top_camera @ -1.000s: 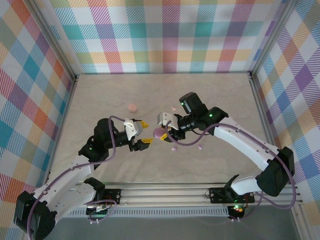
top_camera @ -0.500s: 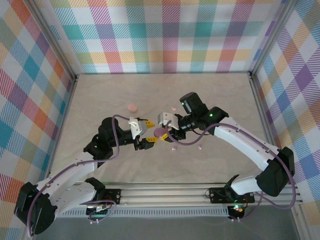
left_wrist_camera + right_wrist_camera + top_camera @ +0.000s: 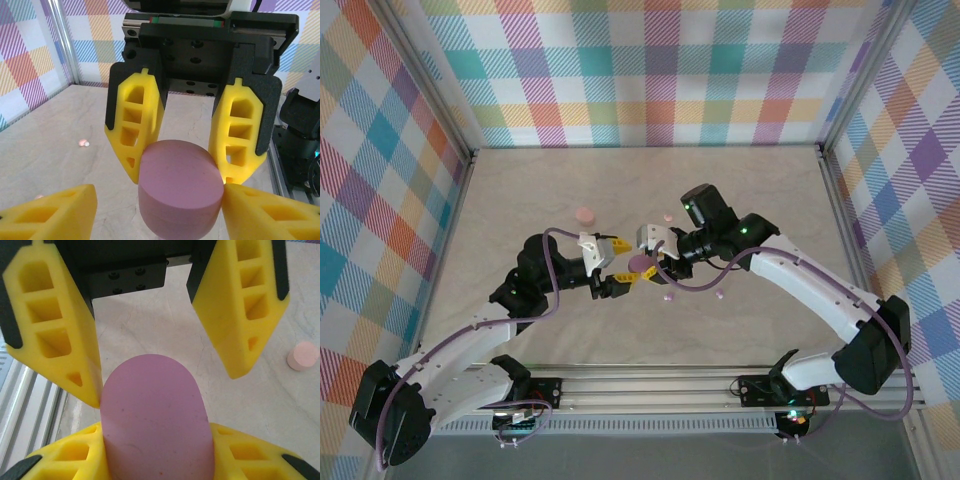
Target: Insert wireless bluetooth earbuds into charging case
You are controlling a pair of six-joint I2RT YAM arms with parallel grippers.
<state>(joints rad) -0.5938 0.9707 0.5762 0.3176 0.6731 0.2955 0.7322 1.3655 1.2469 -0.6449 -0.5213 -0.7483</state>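
Marbled tabletop [image 3: 520, 190] lay beneath the right gripper [image 3: 182, 175] pinching the charging case [image 3: 640, 262] aloft, apparently offering it to the left gripper [image 3: 165, 386], spread around it; an earbud [image 3: 669, 297] lay at its five o'clock

I've got a mauve puck [image 3: 640, 262], yellow fingers [image 3: 134, 120], pastel plaid walls [image 3: 650, 70], beige marbled table [image 3: 520, 190]; left of puck, peach disc [image 3: 584, 215].

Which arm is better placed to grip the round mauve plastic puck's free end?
Left. The right gripper is shut on the round mauve plastic puck; the left gripper's open yellow fingers straddle it and probably need only close.
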